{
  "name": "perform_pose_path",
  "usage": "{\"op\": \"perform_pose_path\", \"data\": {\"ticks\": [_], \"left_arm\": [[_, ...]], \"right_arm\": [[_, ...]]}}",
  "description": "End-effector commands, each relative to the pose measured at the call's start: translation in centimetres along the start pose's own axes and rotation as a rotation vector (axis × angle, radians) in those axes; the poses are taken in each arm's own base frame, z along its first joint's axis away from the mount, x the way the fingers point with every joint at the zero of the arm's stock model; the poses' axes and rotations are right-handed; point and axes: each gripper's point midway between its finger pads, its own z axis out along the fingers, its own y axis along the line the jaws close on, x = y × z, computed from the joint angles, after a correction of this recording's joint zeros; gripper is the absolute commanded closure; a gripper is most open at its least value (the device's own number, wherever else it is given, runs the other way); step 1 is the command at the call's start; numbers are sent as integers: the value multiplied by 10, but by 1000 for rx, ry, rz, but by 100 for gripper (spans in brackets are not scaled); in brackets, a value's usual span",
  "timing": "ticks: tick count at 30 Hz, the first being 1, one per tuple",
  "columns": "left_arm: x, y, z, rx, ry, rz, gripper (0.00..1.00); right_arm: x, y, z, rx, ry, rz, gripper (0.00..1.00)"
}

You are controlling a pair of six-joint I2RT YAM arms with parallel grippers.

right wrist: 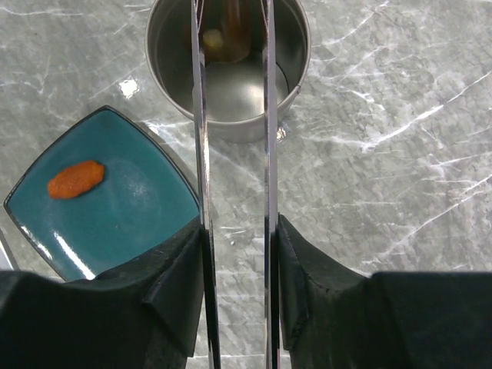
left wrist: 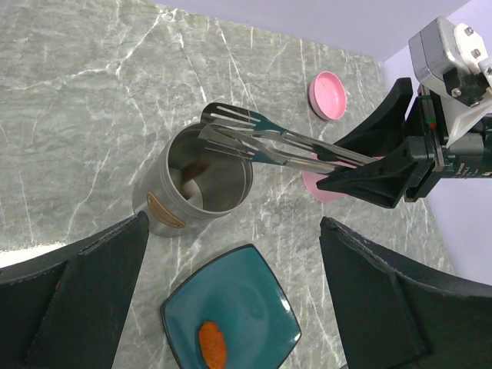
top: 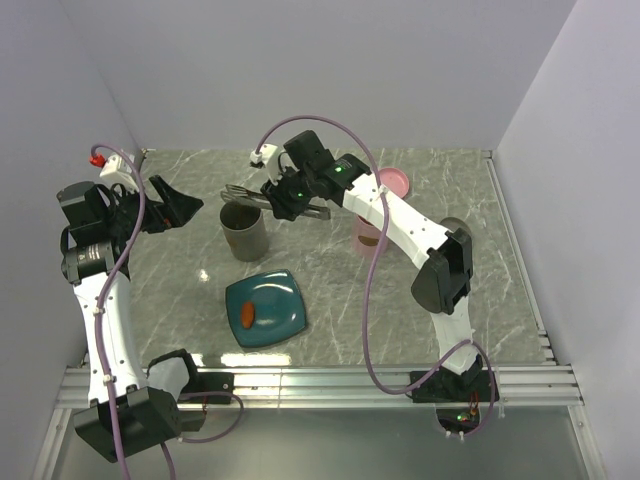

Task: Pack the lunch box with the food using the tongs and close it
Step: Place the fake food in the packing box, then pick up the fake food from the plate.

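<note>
On the far left our left gripper [top: 178, 203] hangs above the table with its fingers spread wide and nothing between them, well apart from the food. Next comes the steel tin [top: 244, 232], which we take for the lunch box. The thin brown piece [right wrist: 234, 34] already lies inside it.

Just nearer our bases sits the teal plate [top: 280, 300], with the orange piece [top: 247, 316] on its left half.

The tongs [left wrist: 284, 142] reach leftward from our right gripper [right wrist: 234, 231], whose fingers press on the outside of both silver arms and hold them. The tongs' two arms stand apart, and their forked tips hover over the tin's mouth, carrying nothing.

What matters next, we judge, is this: seen from the right wrist, the orange piece lies to the left of the tongs and back toward the gripper, not ahead of the tips. Its long axis runs across the tongs' length, so the arms would close along that length unless the wrist turns. The right arm has the tool, so the move is its own.

Farther right stand a pink bowl [top: 368, 238] and a pink lid [top: 392, 182].
</note>
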Motion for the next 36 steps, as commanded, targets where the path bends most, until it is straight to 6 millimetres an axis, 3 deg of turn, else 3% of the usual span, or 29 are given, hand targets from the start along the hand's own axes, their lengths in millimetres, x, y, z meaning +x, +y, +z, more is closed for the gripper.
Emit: {"op": "perform_pose_path", "data": {"ticks": [1, 7, 9, 10, 12, 13, 19, 20, 22, 23, 26, 31, 36], "left_arm": [[-10, -6, -4, 7, -38, 40, 1], [-12, -8, -6, 5, -39, 45, 1], [-16, -9, -8, 1, -46, 56, 1], [-17, -10, -9, -3, -49, 58, 1], [-19, -12, -10, -1, -56, 60, 1], [-19, -13, -10, 0, -56, 58, 0], [-25, -20, -12, 19, -68, 45, 1], [-27, -21, -13, 17, -73, 50, 1], [-26, -20, -13, 13, -71, 54, 1], [-26, -20, -14, 13, -71, 57, 1], [-24, -21, -14, 15, -67, 66, 1], [-23, -19, -14, 9, -64, 56, 1], [-25, -19, -14, 3, -64, 64, 1]], "right_arm": [[-19, 2, -7, 7, -57, -18, 55], [-33, 10, -28, -8, -86, -18, 55], [-28, 17, -35, -33, -74, -19, 55], [-32, 22, -48, -36, -90, -26, 55], [-21, 32, -54, -64, -72, -24, 55], [-24, 39, -69, -68, -95, -35, 55], [14, 78, -94, -153, -61, -25, 56], [33, 85, -88, -170, -21, -17, 56], [46, 101, -93, -217, -10, -33, 56], [67, 108, -88, -248, 38, -47, 56], [98, 126, -85, -307, 98, -120, 57], [115, 130, -79, -306, 159, -106, 57], [142, 154, -69, -368, 231, 45, 58]]}}
